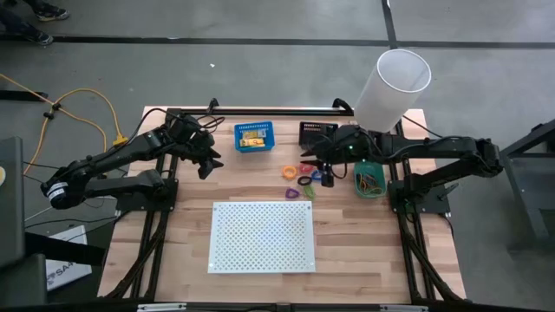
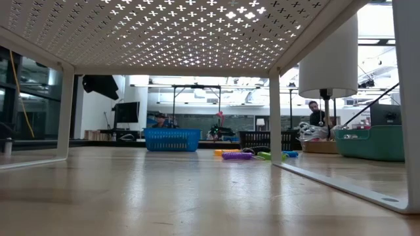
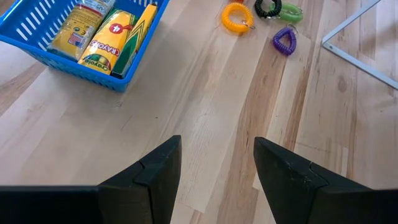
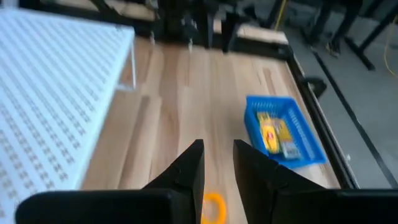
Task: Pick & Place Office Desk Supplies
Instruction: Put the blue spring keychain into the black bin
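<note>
Yellow-orange packets point(image 1: 251, 137) lie in the blue bin point(image 1: 264, 128), also seen as packets point(image 3: 106, 34) in the left wrist view. Bright loops lie on the wood: orange loop point(image 1: 289, 171), purple loop point(image 1: 290, 192), a dark loop point(image 1: 305, 180). The left wrist view shows the orange loop point(image 3: 236, 17) and purple loop point(image 3: 284, 40). Rubber bands point(image 1: 368, 180) fill the green bin. My left gripper point(image 1: 211, 165) hovers open just left of the blue bin, with bare wood between its fingers point(image 3: 161, 168). My right gripper point(image 1: 303, 158) hangs over the loops, its fingers slightly apart point(image 4: 217, 152) with the orange loop point(image 4: 213, 208) on the table below.
The white perforated board point(image 1: 262, 236) stands on legs at the near middle of the table, and one leg point(image 3: 354, 43) is close to the loops. A black bin point(image 1: 316, 133) sits at the far edge. A tall white cylinder point(image 1: 392, 87) rises by the far right corner.
</note>
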Controlling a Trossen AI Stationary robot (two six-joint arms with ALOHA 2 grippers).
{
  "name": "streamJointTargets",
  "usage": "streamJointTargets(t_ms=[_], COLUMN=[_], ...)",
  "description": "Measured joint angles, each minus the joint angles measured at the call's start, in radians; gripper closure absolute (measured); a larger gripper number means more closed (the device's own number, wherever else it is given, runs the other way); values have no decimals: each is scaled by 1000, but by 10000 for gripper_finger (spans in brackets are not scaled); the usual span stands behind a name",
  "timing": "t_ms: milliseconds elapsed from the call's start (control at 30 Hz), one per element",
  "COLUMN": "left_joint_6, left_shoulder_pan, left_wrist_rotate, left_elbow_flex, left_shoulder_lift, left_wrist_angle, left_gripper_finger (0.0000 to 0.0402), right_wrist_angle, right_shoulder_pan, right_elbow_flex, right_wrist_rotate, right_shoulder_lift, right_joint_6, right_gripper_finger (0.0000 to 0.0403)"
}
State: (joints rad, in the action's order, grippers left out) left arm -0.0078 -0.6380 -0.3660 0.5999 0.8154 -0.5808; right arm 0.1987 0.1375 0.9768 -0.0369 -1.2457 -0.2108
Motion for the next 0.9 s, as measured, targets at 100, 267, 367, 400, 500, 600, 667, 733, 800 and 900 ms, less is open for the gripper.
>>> streamJointTargets(t_ms=[100, 267, 367, 400, 500, 600, 667, 733, 800, 900], left_joint_6=[0, 0, 0, 0, 0, 0, 0, 0, 0, 0], left_shoulder_pan=[0, 0, 0, 0, 0, 0, 0, 0, 0, 0], left_wrist_rotate=[0, 0, 0, 0, 0, 0, 0, 0, 0, 0], left_elbow_flex=[0, 0, 0, 0, 0, 0, 0, 0, 0, 0], left_shoulder_lift=[0, 0, 0, 0, 0, 0, 0, 0, 0, 0], left_wrist_angle=[0, 0, 0, 0, 0, 0, 0, 0, 0, 0], left_gripper_finger=[206, 206, 206, 206, 206, 206, 206, 206, 206, 206], right_wrist_angle=[-40, -54, -19, -2, 14, 11, 18, 37, 53, 58], right_shoulder_pan=[0, 0, 0, 0, -6, -27, -47, -63, -79, -101], right_elbow_flex=[0, 0, 0, 0, 0, 0, 0, 0, 0, 0], right_wrist_rotate=[-38, -78, -78, -78, -104, -112, -94, -67, -34, 16], right_shoulder_lift=[0, 0, 0, 0, 0, 0, 0, 0, 0, -7], right_joint_6=[0, 0, 0, 0, 0, 5, 6, 6, 5, -2], right_gripper_finger=[328, 328, 328, 328, 328, 328, 328, 328, 328, 328])
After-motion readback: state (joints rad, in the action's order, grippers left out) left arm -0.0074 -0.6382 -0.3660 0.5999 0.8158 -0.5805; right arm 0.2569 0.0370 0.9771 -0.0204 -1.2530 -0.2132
